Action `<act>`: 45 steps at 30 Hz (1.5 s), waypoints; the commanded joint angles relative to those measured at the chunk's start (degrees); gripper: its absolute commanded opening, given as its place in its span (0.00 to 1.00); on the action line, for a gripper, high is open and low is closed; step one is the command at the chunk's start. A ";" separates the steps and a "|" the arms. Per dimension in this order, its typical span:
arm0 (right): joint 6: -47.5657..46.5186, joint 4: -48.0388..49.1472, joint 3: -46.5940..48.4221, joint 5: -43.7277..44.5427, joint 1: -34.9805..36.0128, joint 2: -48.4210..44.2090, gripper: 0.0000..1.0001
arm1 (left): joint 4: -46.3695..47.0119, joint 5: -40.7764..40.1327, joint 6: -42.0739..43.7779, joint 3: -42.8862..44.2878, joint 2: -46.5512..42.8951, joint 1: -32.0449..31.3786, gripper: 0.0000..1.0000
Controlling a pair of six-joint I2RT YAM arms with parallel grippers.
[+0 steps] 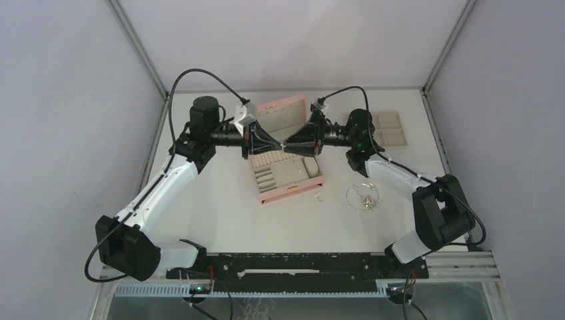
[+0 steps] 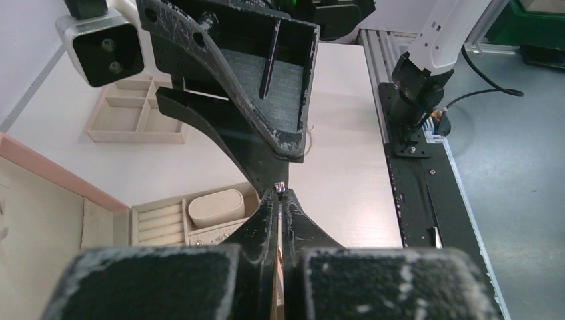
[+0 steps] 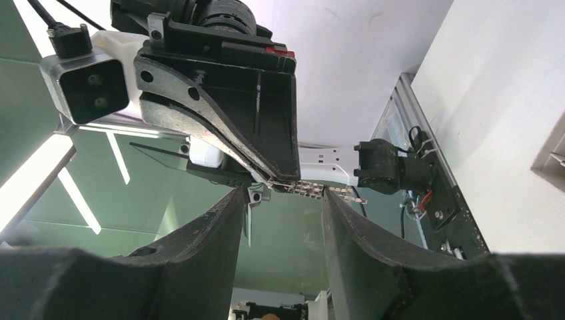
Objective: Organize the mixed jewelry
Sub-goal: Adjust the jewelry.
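The left end effector (image 2: 280, 197), pressed shut, pinches what appears to be a small silver piece (image 3: 310, 190) above the pink box (image 1: 293, 192), inside the spread right end effector (image 3: 283, 195), while the chain necklace (image 1: 363, 195) and loose bits (image 1: 318, 196) lie unsorted on the bench (image 1: 226, 213), leaving most sorting outstanding.

The box (image 1: 293, 193) is pink outside with a pale beige lining, the tray (image 1: 393, 130) is plain beige, the necklace (image 1: 362, 196) and the small linked piece (image 3: 310, 190) are silver, and the table (image 1: 220, 207) is plain white.
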 commanded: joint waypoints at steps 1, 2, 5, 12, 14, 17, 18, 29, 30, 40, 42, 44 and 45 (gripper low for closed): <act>0.82 3.33 2.36 -0.60 0.72 0.60 0.55 | 1.88 1.64 -0.30 1.88 -1.36 0.31 0.00; 0.81 3.40 2.34 -0.47 0.72 0.60 0.55 | 1.88 1.72 -0.33 1.88 -1.34 0.29 0.00; 1.40 4.49 2.41 -0.39 0.72 0.87 0.55 | 1.88 2.02 -0.66 1.73 -1.18 0.31 0.00; 3.20 7.50 2.85 -0.51 0.76 1.55 0.55 | 1.88 2.40 -0.98 1.09 -1.37 0.24 0.00; 3.01 7.27 3.45 -0.69 0.82 1.78 0.55 | 1.86 2.45 -1.02 1.11 -1.36 0.30 0.00; 3.42 8.12 3.77 -0.67 0.98 1.97 0.54 | 1.83 2.35 -1.00 1.13 -1.15 0.31 0.00; 3.49 8.21 3.93 -0.82 0.94 2.05 0.54 | 1.79 2.28 -1.00 1.17 -1.07 0.31 0.00; 4.64 10.11 4.17 -1.42 0.84 2.25 0.54 | 1.79 2.01 -0.83 1.59 -0.38 0.30 0.00; 4.82 10.22 4.14 -1.47 0.82 2.21 0.54 | 1.79 2.01 -0.78 1.68 -0.27 0.28 0.00; 5.09 10.57 4.15 -2.05 0.07 1.46 0.52 | 1.70 1.65 -0.68 2.13 0.55 0.31 0.00; 5.20 10.63 4.10 -2.22 -0.02 1.35 0.52 | 1.55 1.45 -0.56 2.18 0.77 0.40 0.00; 5.20 10.56 4.16 -2.44 -0.26 1.23 0.52 | 1.52 1.52 -0.56 2.23 0.88 0.49 0.00; 5.13 10.42 4.16 -2.53 -0.33 1.07 0.52 | 1.46 1.48 -0.52 2.23 0.88 0.49 0.00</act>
